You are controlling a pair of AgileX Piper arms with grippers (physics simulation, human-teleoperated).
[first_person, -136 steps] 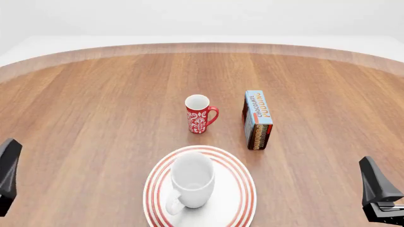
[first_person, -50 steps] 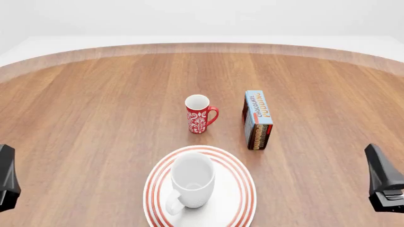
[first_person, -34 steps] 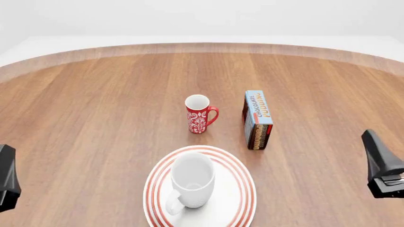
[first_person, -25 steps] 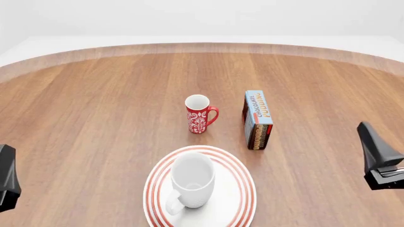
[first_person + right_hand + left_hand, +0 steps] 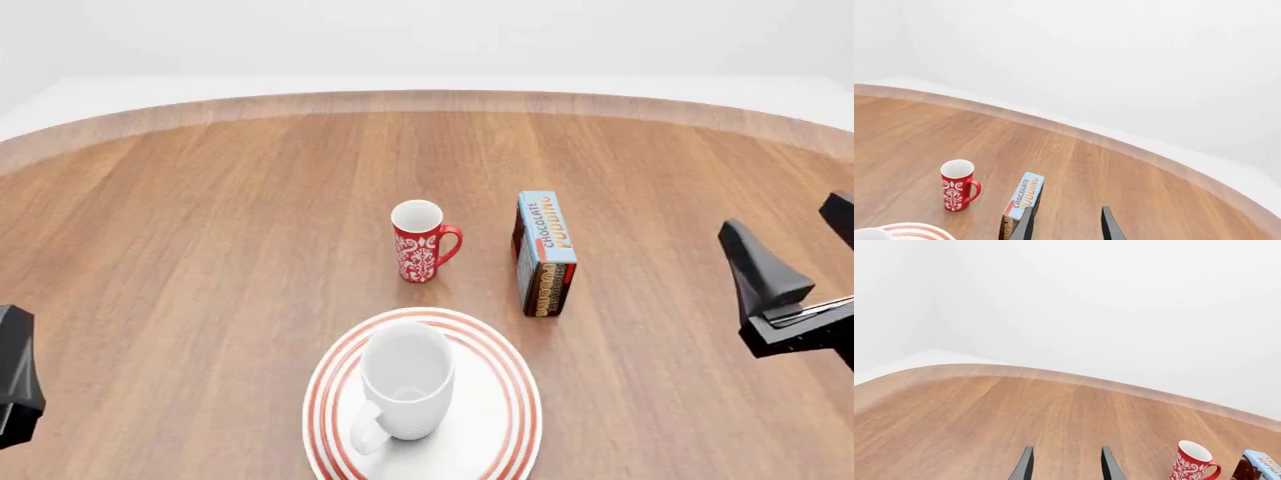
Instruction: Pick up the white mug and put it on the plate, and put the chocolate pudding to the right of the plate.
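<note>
Nearest the camera, the wide glossy white ceramic mug [image 5: 404, 386] is seen standing upright on the large round white plate with red rim rings [image 5: 507, 420]. The black left gripper [image 5: 1065, 466] and the black right gripper [image 5: 1065, 226] are held apart-fingered and empty at the table's sides. Farther back, the light blue chocolate pudding carton [image 5: 546, 252] is set upright beside the slim red-and-white patterned mug [image 5: 422, 241] on the round wooden table [image 5: 200, 230].
</note>
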